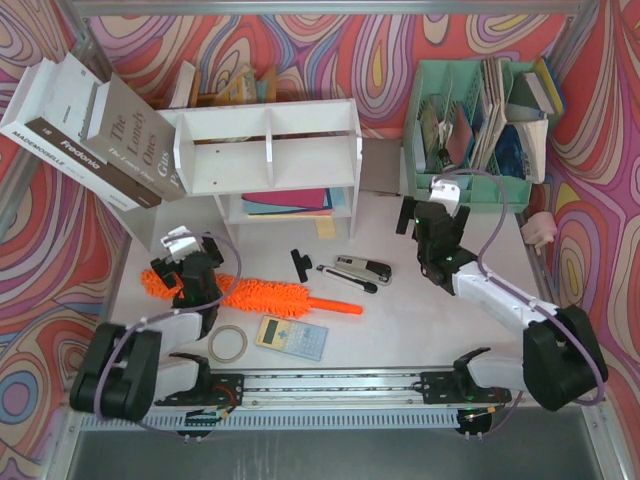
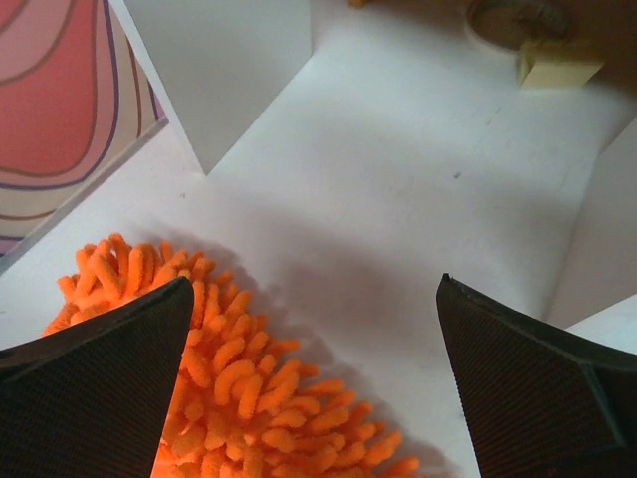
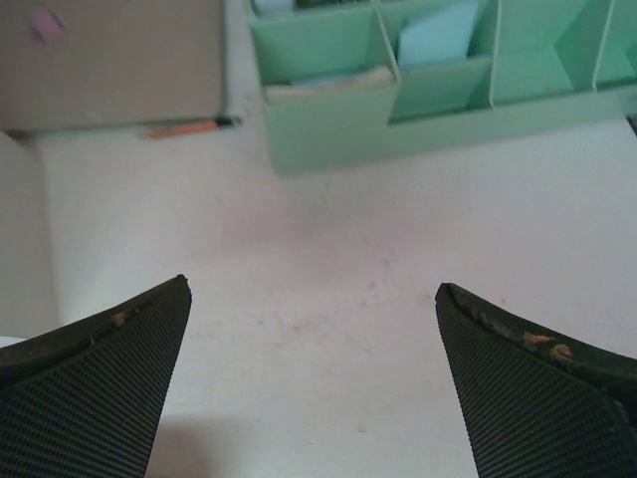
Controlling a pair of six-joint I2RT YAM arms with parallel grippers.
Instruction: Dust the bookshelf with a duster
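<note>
Both tools spread, holding nothing; fluffy orange chenille duster (image 1: 268, 296) lies on white surface (image 1: 420, 320).
Its fluffy left end sits under left tool (image 2: 314, 299), near side of white two-tier board bookshelf (image 1: 270, 135); right tool (image 3: 312, 299) hovers by mint-green slotted organizer (image 3: 398, 110).

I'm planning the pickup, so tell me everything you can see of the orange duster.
The duster is a long head of bright-orange, chenille-like fluffy nubs with a thin orange plastic-looking handle pointing right. It lies flat on the white table in front of the bookshelf, slightly slanted. The left gripper, jaws open, hangs over its left end, hiding part; no grip shows.
</note>
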